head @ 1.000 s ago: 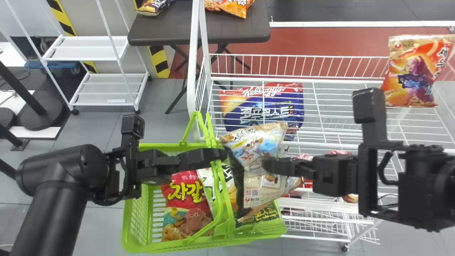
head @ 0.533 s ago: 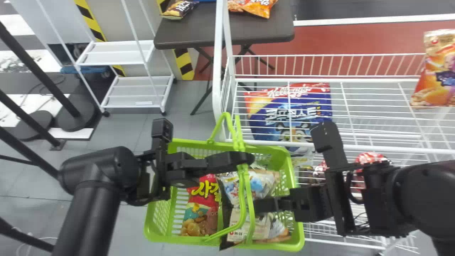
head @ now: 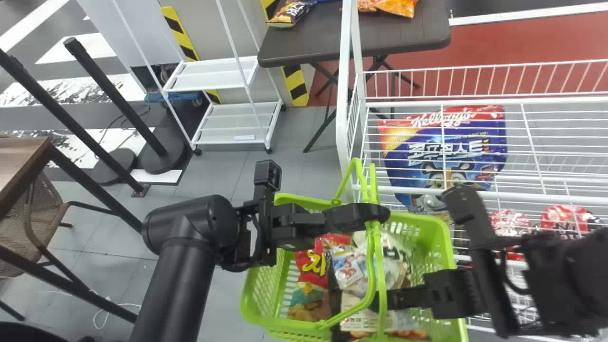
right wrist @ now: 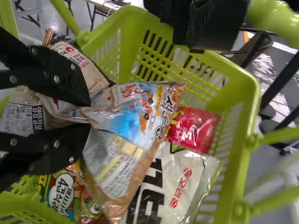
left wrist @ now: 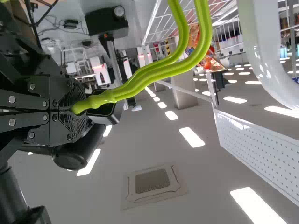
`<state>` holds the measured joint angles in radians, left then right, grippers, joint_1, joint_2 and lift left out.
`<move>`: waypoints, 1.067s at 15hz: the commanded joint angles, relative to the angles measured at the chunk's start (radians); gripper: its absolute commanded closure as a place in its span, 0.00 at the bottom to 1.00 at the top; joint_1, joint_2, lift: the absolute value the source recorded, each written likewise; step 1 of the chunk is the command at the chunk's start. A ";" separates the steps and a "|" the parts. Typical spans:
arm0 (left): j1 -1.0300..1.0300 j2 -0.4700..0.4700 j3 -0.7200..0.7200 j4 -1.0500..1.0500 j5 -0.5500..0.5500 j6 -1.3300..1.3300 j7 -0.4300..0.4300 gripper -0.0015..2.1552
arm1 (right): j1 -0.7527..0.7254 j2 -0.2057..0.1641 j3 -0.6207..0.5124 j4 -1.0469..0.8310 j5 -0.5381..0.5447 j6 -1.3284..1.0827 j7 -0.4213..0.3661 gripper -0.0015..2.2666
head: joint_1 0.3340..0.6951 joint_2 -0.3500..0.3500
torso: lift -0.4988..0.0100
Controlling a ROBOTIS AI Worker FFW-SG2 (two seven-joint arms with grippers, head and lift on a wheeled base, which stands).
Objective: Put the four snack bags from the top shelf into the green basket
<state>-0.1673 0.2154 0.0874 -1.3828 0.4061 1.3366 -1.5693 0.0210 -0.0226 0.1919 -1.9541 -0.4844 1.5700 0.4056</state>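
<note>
Steadying, presumably, the green basket (head: 449, 247): head view, centre, left tool (head: 377, 213), clamped on the handles (head: 371, 263); lower centre, right tool (head: 377, 301), inside the rim.
Left wrist view, left: same handles, clamped.
Right wrist view, left: right tool pinching blue-and-white snack bag (right wrist: 133, 119), amid other bags; likely drop room, upper centre, beside slotted wall (right wrist: 175, 63).

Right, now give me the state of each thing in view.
Left hand: closed on the handles.
Handles: raised, brought together.
Green basket: hanging from its handles, bags inside.
Right hand: closed on the white-and-blue bag.
White-and-blue bag: pinched, within the basket.
Red bag: in the basket, partly covered.
Dark table: unfolded, bags on top.
</note>
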 commanded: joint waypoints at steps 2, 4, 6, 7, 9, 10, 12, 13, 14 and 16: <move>0.002 0.002 0.002 0.002 0.000 -0.003 -0.011 1.00 | 0.063 -0.007 -0.177 -0.149 -0.025 0.002 0.012 0.02 | 1.00 0.83 | 0.98; 0.006 0.004 0.006 0.002 0.000 -0.003 -0.011 1.00 | 0.083 -0.007 -0.307 -0.221 -0.059 0.002 0.024 0.02 | 1.00 0.73 | 0.98; 0.012 0.006 0.014 0.002 0.000 -0.003 -0.011 1.00 | 0.076 -0.008 -0.413 -0.244 -0.043 0.002 0.024 0.02 | 1.00 0.66 | 0.98; 0.015 0.007 0.023 0.002 0.000 -0.003 -0.011 1.00 | 0.053 -0.010 -0.451 -0.243 -0.016 0.002 0.022 0.02 | 1.00 0.62 | 0.98; 0.022 0.009 0.032 0.001 0.000 0.000 -0.011 1.00 | 0.008 -0.011 -0.474 -0.166 0.168 -0.254 0.010 0.03 | 1.00 0.51 | 0.98; 0.025 0.010 0.035 -0.001 0.000 0.000 -0.011 1.00 | -0.015 -0.011 -0.474 -0.100 0.262 -0.420 0.001 0.03 | 1.00 0.46 | 0.98; 0.029 0.010 0.035 -0.001 0.000 -0.003 -0.011 1.00 | -0.072 -0.011 -0.485 0.037 0.360 -0.632 -0.030 0.03 | 1.00 0.36 | 0.98; 0.032 0.010 0.037 -0.002 0.002 0.000 -0.011 1.00 | -0.105 -0.011 -0.490 0.116 0.417 -0.751 -0.057 0.03 | 1.00 0.27 | 0.98; 0.035 0.012 0.040 -0.004 0.002 0.000 -0.011 1.00 | -0.133 -0.013 -0.493 0.187 0.460 -0.850 -0.090 0.03 | 1.00 0.24 | 0.98; 0.043 0.015 0.052 -0.004 0.002 0.000 -0.011 1.00 | -0.204 -0.017 -0.534 0.319 0.514 -0.942 -0.119 0.03 | 1.00 0.18 | 0.98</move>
<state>-0.1292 0.2279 0.1311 -1.3864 0.4079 1.3366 -1.5692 -0.1373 -0.0369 -0.3167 -1.7228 -0.0061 0.6963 0.2906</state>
